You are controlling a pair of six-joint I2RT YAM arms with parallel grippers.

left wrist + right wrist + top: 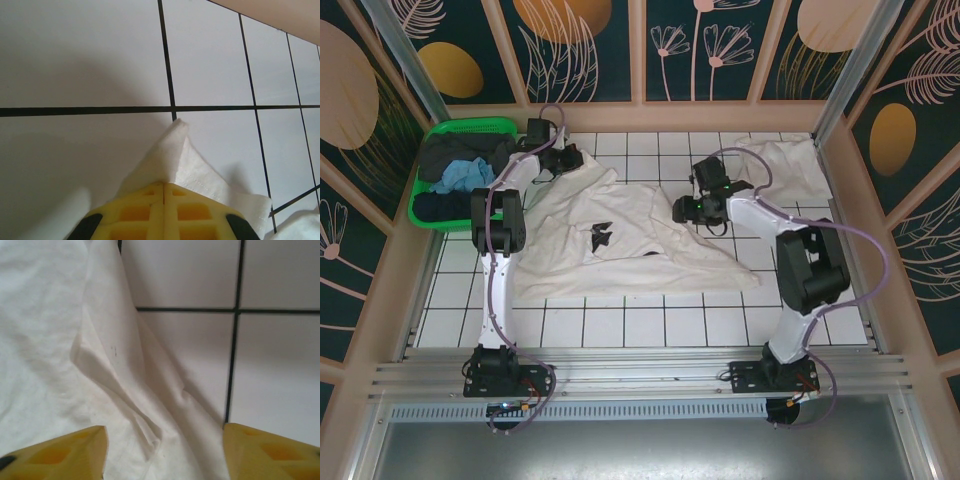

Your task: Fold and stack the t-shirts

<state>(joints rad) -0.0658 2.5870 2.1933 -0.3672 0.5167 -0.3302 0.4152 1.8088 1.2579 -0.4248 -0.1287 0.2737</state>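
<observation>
The left hand (164, 189) is clamped on a corner of the white t-shirt (176, 152), low over the far left of the tiled table (650, 322). The right hand (165, 440) hangs with jaws apart above a ridge of the same shirt, gripping nothing. The shirt lies rumpled mid-table, so this looks like spreading before folding. Next, the right hand probably needs to pinch an edge and draw it taut.

White tiled table (620, 320), spread t-shirt (560, 260) (wrinkled), second t-shirt (790, 165) far right, green basket (470, 126) far left.
</observation>
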